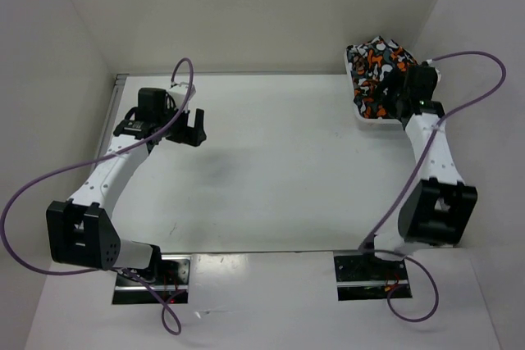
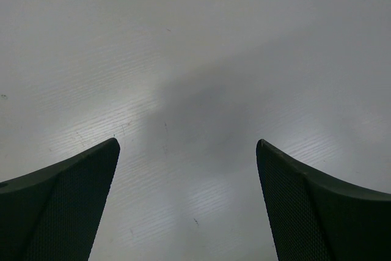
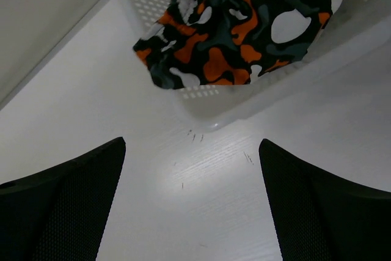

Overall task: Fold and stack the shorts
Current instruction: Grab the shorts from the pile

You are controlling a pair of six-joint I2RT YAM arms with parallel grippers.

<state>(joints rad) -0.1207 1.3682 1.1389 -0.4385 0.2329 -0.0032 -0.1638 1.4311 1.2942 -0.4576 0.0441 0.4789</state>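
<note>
Your right gripper [image 3: 192, 142] wide, empty, near orange-and-black camouflage fabric shorts [image 3: 232, 35] draped over white plastic mesh basket [image 3: 211, 94], left gripper [image 2: 187, 145] wide, empty.

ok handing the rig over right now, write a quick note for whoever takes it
Left gripper: open, empty, above the table.
Right gripper: open, empty, at the basket, not touching the shorts.
Shorts: crumpled in the basket at the far right corner, part hanging over its wall.
Done: nothing yet.
Left: take them out, fold, stack.
</note>
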